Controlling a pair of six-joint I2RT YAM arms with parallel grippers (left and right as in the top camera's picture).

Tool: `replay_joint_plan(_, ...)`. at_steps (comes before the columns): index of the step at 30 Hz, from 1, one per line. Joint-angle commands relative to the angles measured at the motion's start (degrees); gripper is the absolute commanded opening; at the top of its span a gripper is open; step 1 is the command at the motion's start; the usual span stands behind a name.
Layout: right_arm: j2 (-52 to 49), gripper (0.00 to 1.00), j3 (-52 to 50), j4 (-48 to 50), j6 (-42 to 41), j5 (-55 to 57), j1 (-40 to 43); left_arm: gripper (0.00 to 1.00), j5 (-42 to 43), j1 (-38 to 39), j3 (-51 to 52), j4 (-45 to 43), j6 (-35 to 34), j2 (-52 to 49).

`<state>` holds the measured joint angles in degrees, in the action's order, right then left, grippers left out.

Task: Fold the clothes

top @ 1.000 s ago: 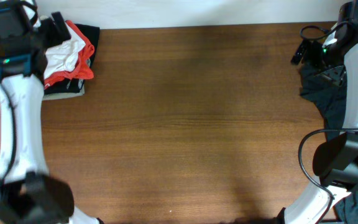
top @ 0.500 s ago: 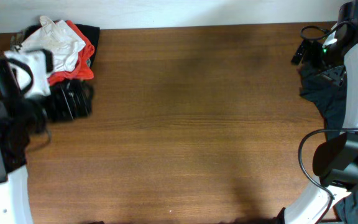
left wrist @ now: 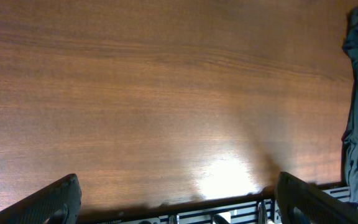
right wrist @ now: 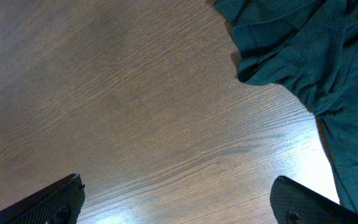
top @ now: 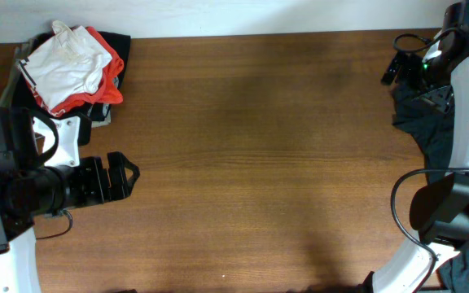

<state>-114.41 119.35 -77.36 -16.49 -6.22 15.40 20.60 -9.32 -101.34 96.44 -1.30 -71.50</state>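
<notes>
The white T-shirt (top: 67, 65) sits bunched on top of the red garment (top: 114, 91), which lies on a black one (top: 122, 41). The pile is tucked into the far left corner of the table (top: 259, 163), right up against the back edge; it may hang slightly over it, but the view is too flat to be sure. Along the right edge a dark teal garment (top: 426, 122) spills under the right arm. Between the two lies a broad stretch of bare wood, from back edge to front, with plenty of room to move.

The left gripper (top: 130, 174) hangs over bare wood in front of the pile, apart from it, jaws spread wide and holding nothing. The right gripper (right wrist: 176, 186) is at the far right corner beside the teal cloth, also gaping wide and empty.

A second ago the left arm was reaching over the pile and covering part of it; it has since drawn back toward the front, leaving the white shirt in plain sight. The right arm has not budged.
</notes>
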Motion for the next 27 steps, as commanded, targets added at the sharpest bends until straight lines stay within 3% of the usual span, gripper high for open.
replay_joint_plan(1, 0.5, 0.99, 0.1, 0.1, 0.0, 0.7, 0.0, 0.99, -1.5, 0.2, 0.3, 0.1, 1.0, 0.6)
replay_joint_plan(6, 0.5, 0.99, 0.1, 0.1, 0.0, 0.7, 0.0, 0.99, -1.8, 3.1, 2.6, -3.2, 10.3, 2.7)
replay_joint_plan(11, 0.5, 0.99, 0.1, 0.1, 0.0, 0.7, 0.0, 0.99, -3.0, 7.3, 17.0, -15.8, 10.7, 13.5)
replay_joint_plan(21, 0.5, 0.99, 0.1, 0.1, 0.0, 0.7, 0.0, 0.99, -5.5, 8.5, 70.0, -59.0, 11.5, 51.3)
replay_joint_plan(27, 0.5, 0.99, 0.1, 0.1, 0.0, 0.7, 0.0, 0.99, -6.4, 8.2, 84.0, -79.8, 11.5, 56.1)
